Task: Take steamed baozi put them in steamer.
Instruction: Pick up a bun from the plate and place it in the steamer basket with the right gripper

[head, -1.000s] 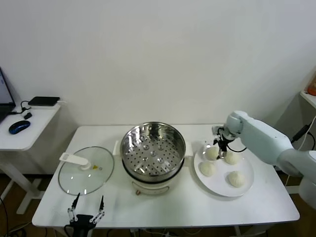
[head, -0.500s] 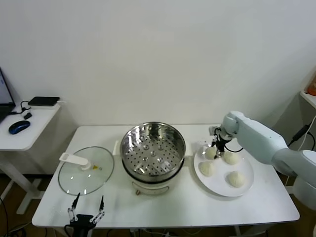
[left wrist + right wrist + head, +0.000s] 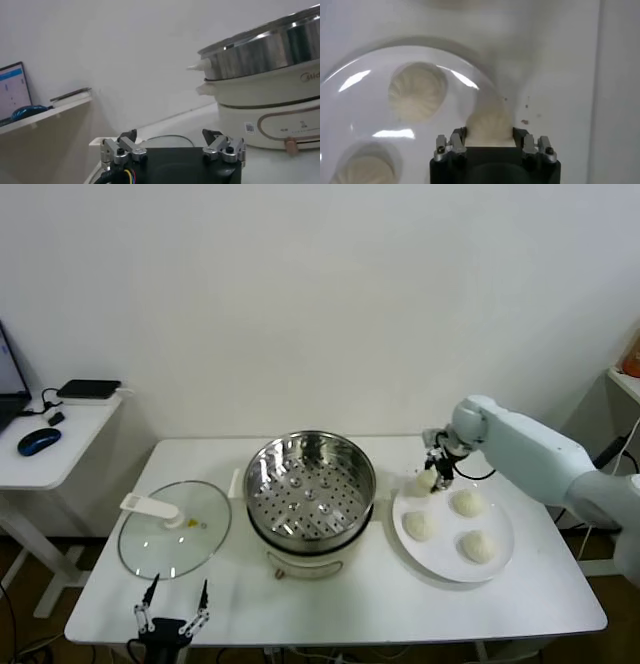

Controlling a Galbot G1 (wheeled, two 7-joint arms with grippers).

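Steamed baozi, one smooth creamy-white round bun [image 3: 427, 481], sits pinched in the right end effector [image 3: 434, 474] just above the flat white plate's [image 3: 455, 568] far-left rim, three others remaining there. Round shiny stainless-steel steamer [image 3: 310, 484] lies toward the robot's left, across a short gap of desk [image 3: 400, 604]; the left end effector [image 3: 172, 614], fingers spread, waits at the front edge.

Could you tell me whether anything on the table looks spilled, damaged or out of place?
Nothing stands out. The steamer sits upright and holds no buns, its glass lid lies flat beside it, and three baozi rest on the white plate. The right gripper holds a fourth baozi. The left gripper is parked at the table's front edge.
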